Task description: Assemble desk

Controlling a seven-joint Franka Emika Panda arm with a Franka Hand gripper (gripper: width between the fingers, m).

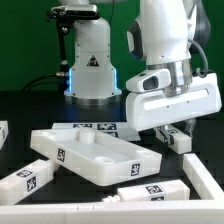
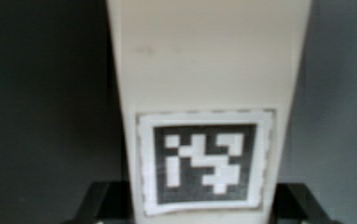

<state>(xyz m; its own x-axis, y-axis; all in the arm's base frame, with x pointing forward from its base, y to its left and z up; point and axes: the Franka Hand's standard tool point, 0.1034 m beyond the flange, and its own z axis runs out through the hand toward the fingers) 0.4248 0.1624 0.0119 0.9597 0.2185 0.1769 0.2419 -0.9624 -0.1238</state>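
No words, brands or numbers could be read. A dark triangle (image 1: 90, 62) stood on the robot base (image 1: 95, 82), its content too small to make out. Black-and-white square tags were the only other signs: two (image 1: 62, 153) on the panel (image 1: 95, 150) rim, some (image 1: 28, 177) on the lying legs (image 1: 15, 182), several on the marker board (image 1: 95, 127). In the wrist view a tag (image 2: 207, 160) covered the lower face of a leg (image 2: 201, 50).

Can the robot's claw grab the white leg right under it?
Probably yes. In the wrist view the leg lies right between the fingers of the gripper, and nothing seems to block it.
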